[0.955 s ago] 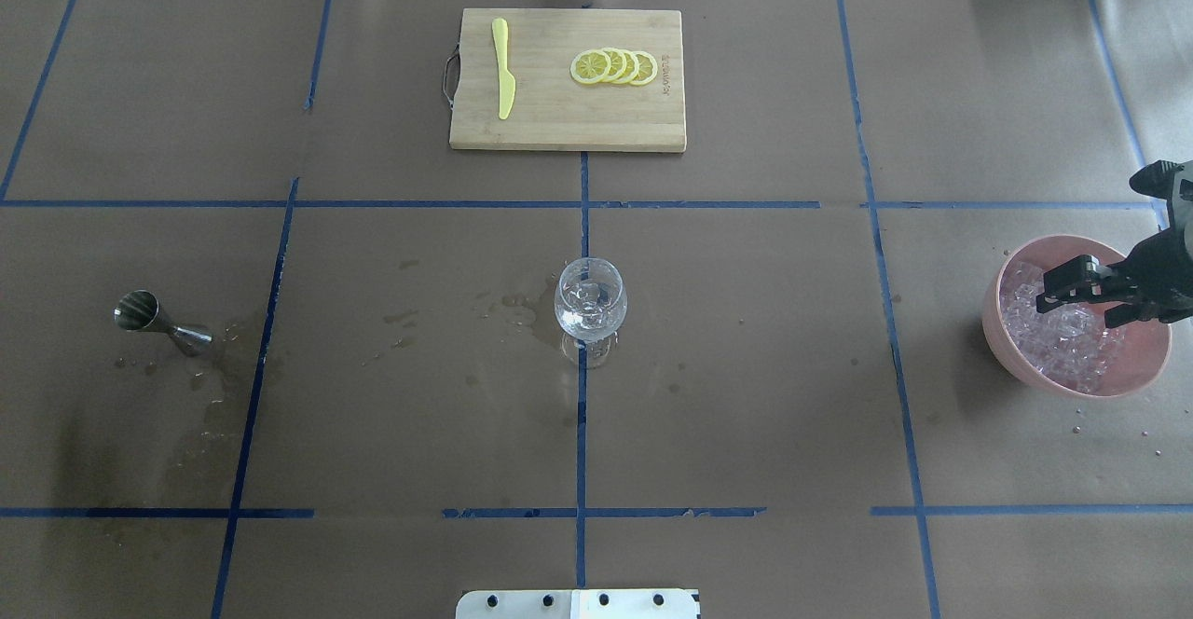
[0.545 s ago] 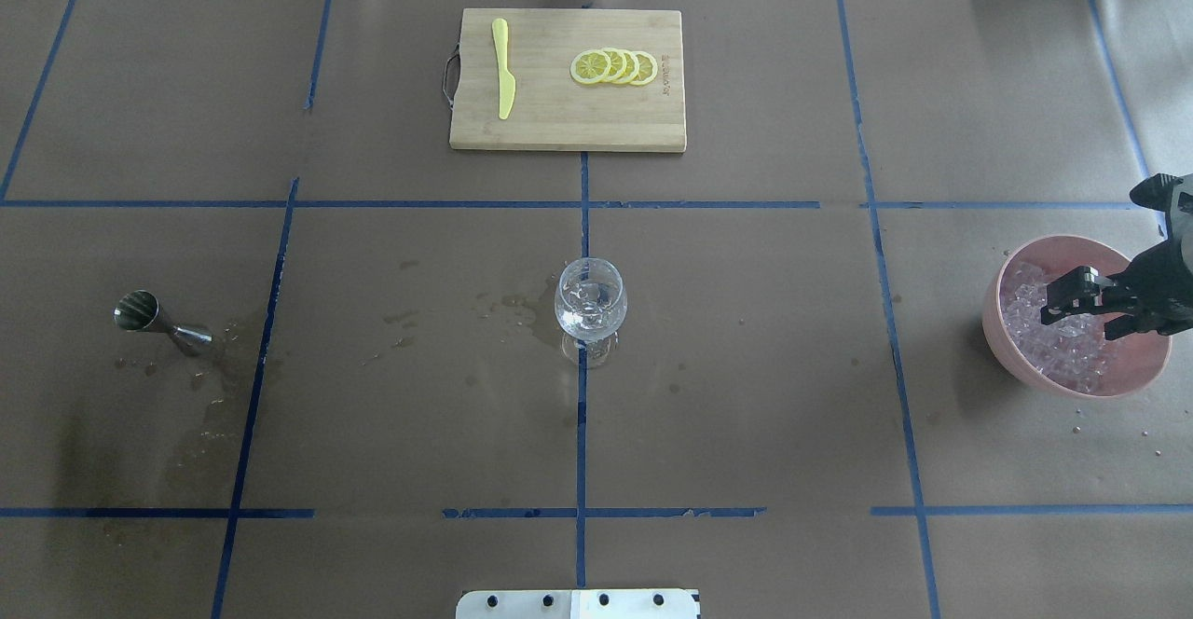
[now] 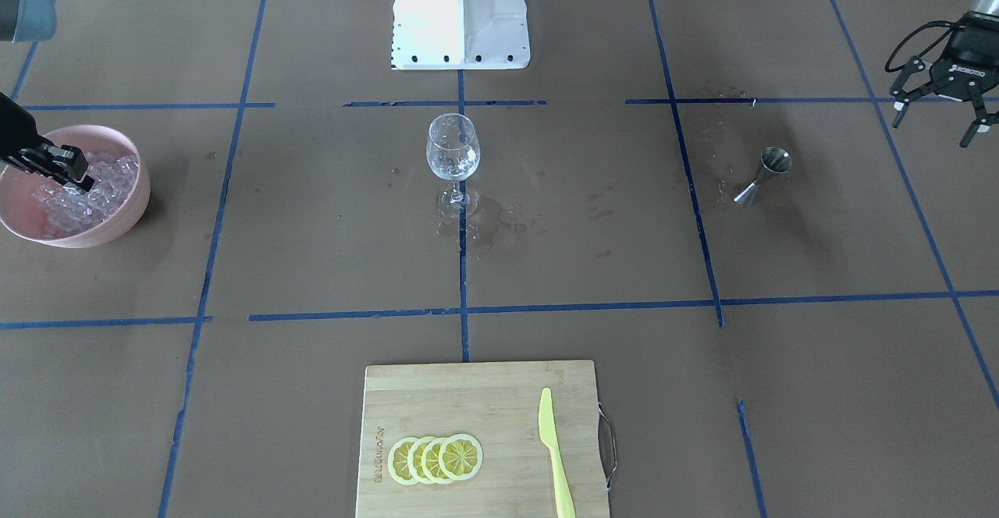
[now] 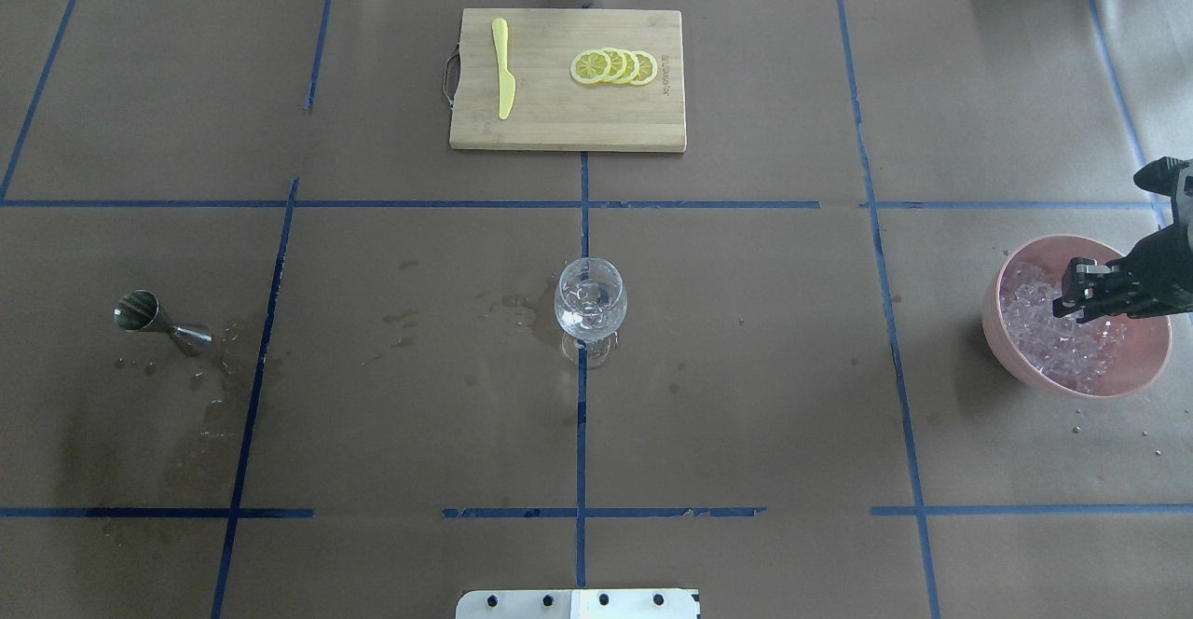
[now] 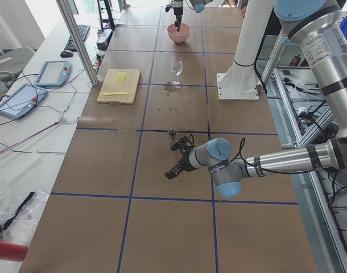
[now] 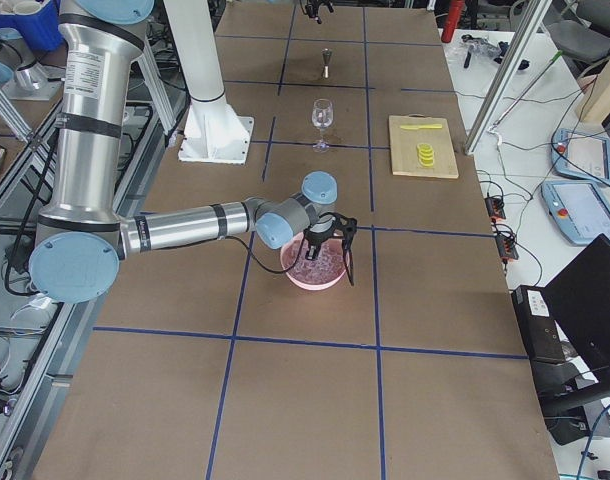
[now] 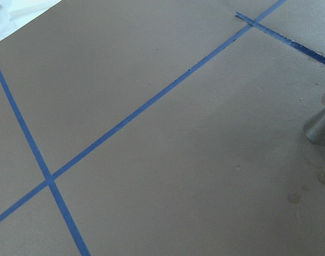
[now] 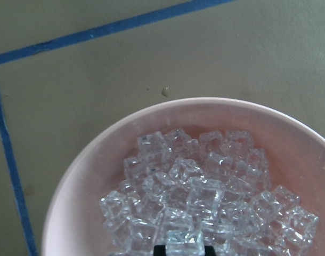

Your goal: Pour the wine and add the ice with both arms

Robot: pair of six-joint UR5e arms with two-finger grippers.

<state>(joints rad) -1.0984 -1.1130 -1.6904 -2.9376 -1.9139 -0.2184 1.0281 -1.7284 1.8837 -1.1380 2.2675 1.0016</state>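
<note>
Brown-papered table (image 4: 746, 367), right end: right gripper (image 4: 1067, 309) in pink bowl (image 4: 992, 325).
Fingers, spread a second ago, now seem to pinch an ice cube (image 8: 185, 240); lift likely next.

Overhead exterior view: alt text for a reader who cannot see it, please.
The right gripper reaches into a pink bowl of ice at the view's right edge. A wine glass stands at the centre, a steel jigger far left of it, and a cutting board with lemon slices and a yellow knife beyond.
</note>
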